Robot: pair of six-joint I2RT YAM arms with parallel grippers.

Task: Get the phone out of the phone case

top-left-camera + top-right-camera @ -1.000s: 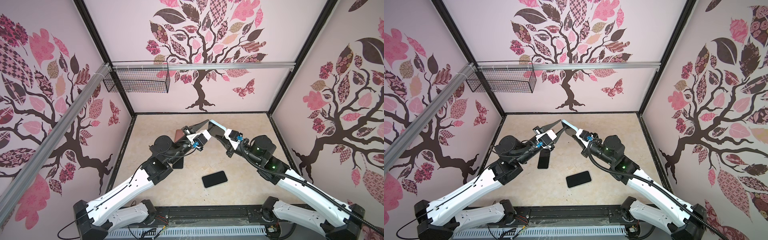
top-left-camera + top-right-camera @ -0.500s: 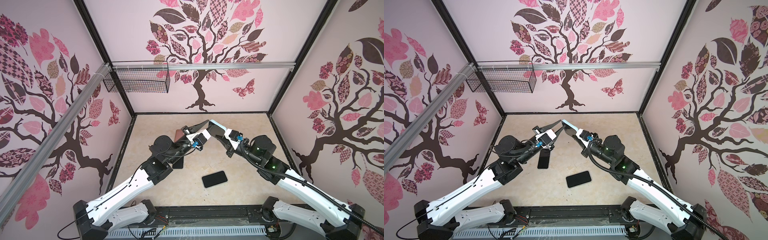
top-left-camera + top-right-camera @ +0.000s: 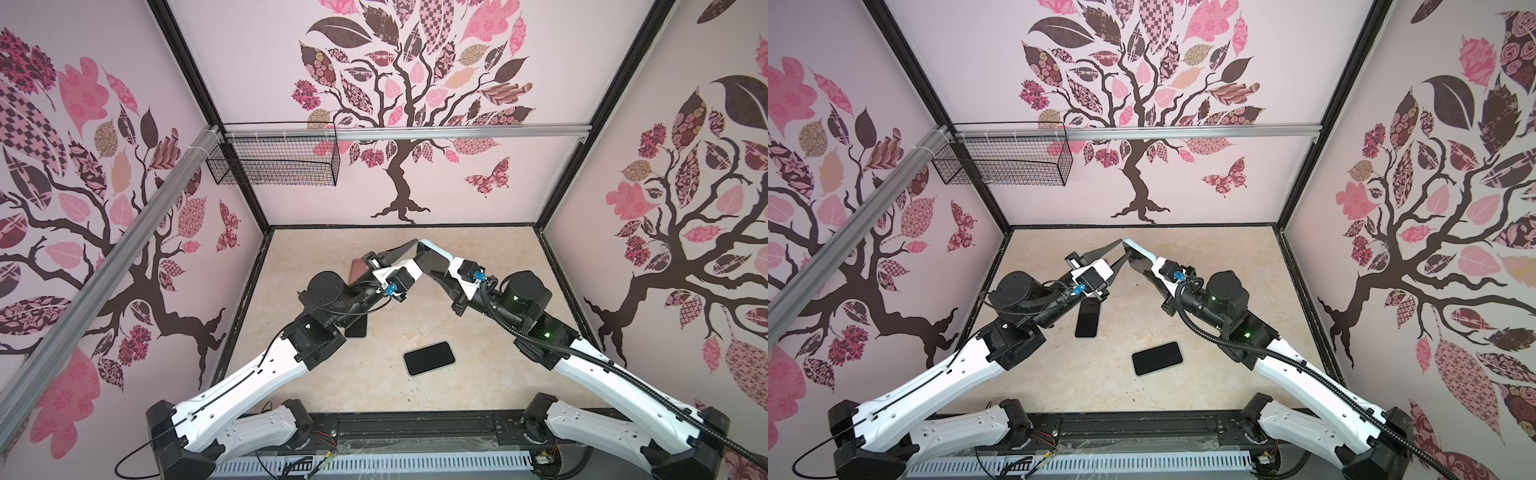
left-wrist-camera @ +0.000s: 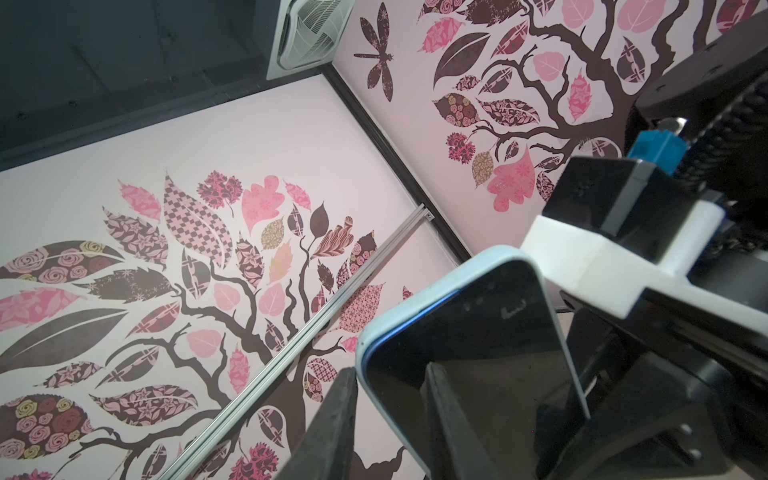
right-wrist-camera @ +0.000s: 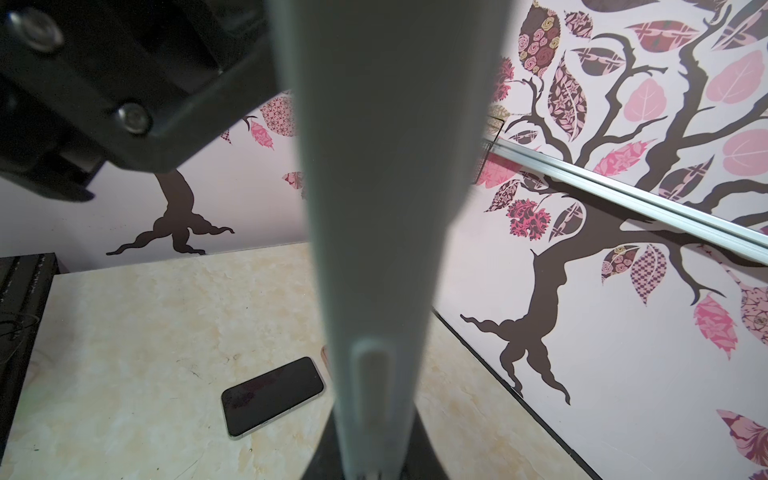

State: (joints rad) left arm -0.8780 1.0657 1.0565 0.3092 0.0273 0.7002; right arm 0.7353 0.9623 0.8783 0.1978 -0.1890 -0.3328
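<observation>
Beige table (image 3: pixel 478 386) fills the lower middle of both top views. Above it, near frame centre, the phone case (image 3: pixel 432 251) hangs aloft. Its pale shell looks soft and peelable to me. The phone (image 4: pixel 498 353) inside should be stiff, light, glassy-slick and fragile if dropped. My right gripper (image 5: pixel 365 463) is clamped on the case's lower end. My left gripper (image 4: pixel 388 374) straddles the top corner, and I cannot tell whether it pinches. I'd pry at that corner lip.

The phone case (image 4: pixel 494 254) is pale blue; the phone (image 4: pixel 490 332) in it shows a black screen with a blue edge. The surface (image 3: pixel 490 382) is marbled beige, the walls (image 3: pixel 257 104) pale pink with brown trees.
</observation>
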